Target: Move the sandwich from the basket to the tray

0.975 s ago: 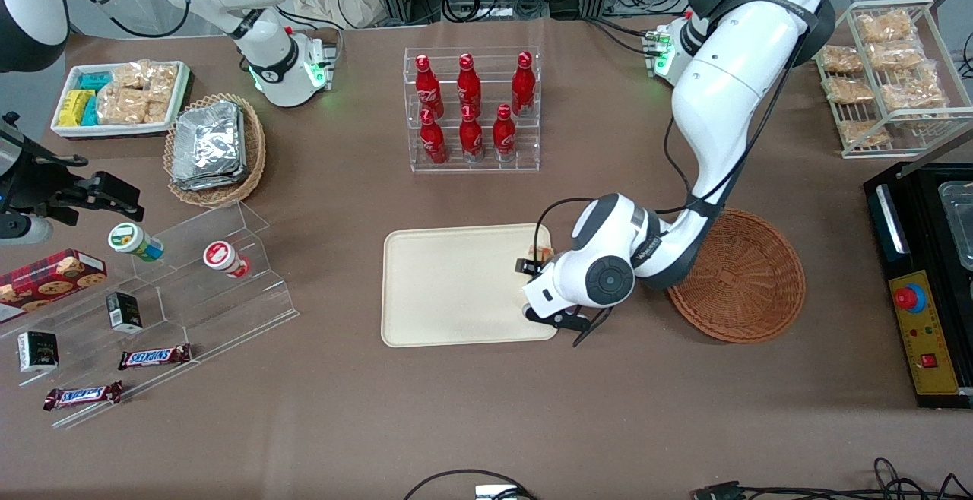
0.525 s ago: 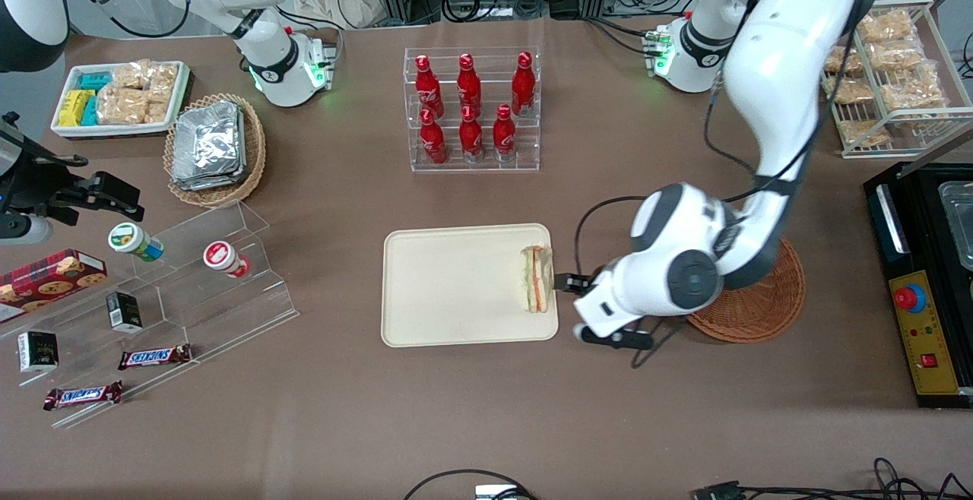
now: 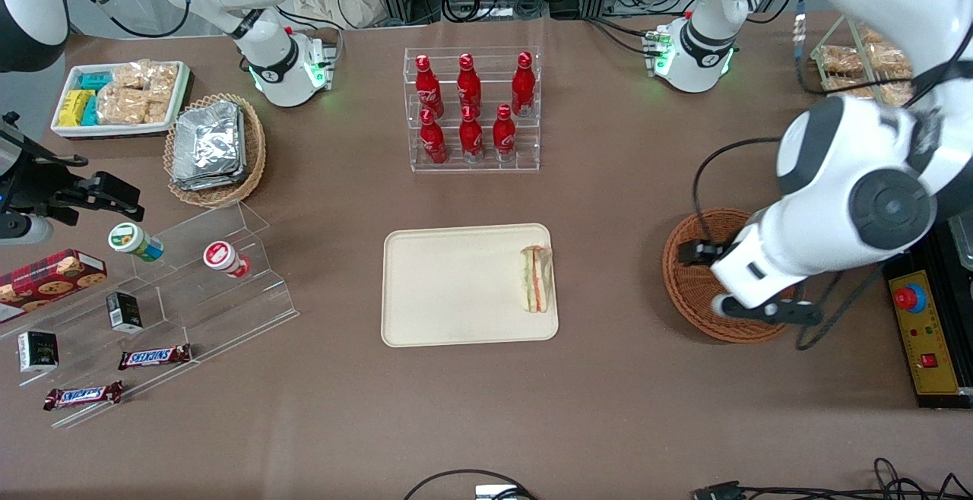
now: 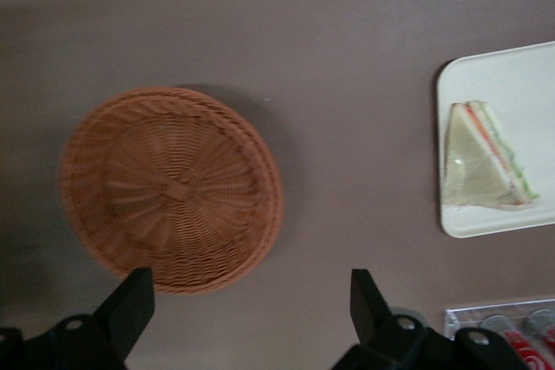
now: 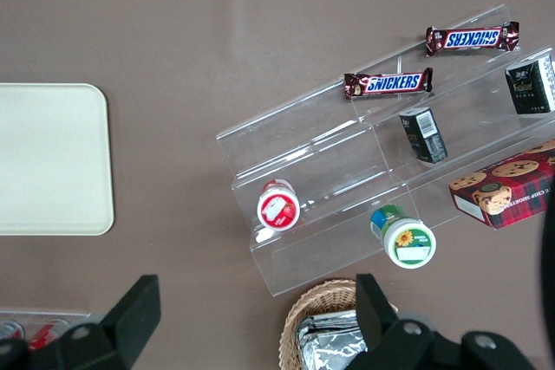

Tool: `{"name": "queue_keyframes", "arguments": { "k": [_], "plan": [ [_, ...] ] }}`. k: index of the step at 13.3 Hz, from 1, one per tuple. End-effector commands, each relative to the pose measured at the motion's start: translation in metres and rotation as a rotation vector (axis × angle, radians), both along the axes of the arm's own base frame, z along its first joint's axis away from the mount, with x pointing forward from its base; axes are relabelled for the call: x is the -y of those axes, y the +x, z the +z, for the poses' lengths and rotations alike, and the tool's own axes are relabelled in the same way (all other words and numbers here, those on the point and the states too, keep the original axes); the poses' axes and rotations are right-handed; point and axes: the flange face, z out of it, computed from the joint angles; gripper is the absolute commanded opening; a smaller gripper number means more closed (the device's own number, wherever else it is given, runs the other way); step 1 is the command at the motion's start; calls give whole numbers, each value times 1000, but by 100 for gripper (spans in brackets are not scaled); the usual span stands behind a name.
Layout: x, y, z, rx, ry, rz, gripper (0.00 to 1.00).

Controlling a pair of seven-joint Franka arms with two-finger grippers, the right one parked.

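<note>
The small triangular wedge sandwich (image 3: 536,280) of white bread with orange-red and green filling lies flat on the flat cream-beige rectangular plastic tray (image 3: 456,287), against the tray's rim at the end nearest the round reddish-brown woven wicker basket (image 3: 688,287). The wrist view shows the same sandwich (image 4: 481,158) inside the tray (image 4: 520,75) near 1 rounded corner, with the filling edge facing the tray's interior. The basket (image 4: 169,188) holds nothing and stands on the brown desk (image 3: 608,196) well apart from the tray, toward the working arm's end. The left arm's claw (image 3: 695,251) hangs above the basket's rim on the side facing the tray. In the wrist view the claw (image 4: 247,309) has its 2 dark fingers (image 4: 130,305) spread wide with nothing between them; the basket's rim and bare desk show through the gap. A clear acrylic rack with 6 red bottles (image 3: 471,109) stands farther from the front camera than the tray. Toward the parked arm's end, relative to the tray, a clear stepped acrylic display (image 3: 190,287) carries 2 small round-lidded cups (image 3: 224,258) and 2 brown Snickers bars (image 3: 152,356).
</note>
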Motion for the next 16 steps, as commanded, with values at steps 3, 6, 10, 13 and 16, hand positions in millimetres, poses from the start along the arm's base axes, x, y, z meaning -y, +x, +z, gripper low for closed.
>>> {"name": "queue_keyframes", "arguments": {
  "k": [3,6,10,13,16],
  "plan": [
    [-38,-51,75,-30,89,21,100],
    [-59,-64,72,-97,102,61,100],
    [-61,-92,51,-80,100,65,100],
    [-89,-111,39,-47,41,19,100],
    [-90,-113,41,-51,43,19,100]
  ]
}}
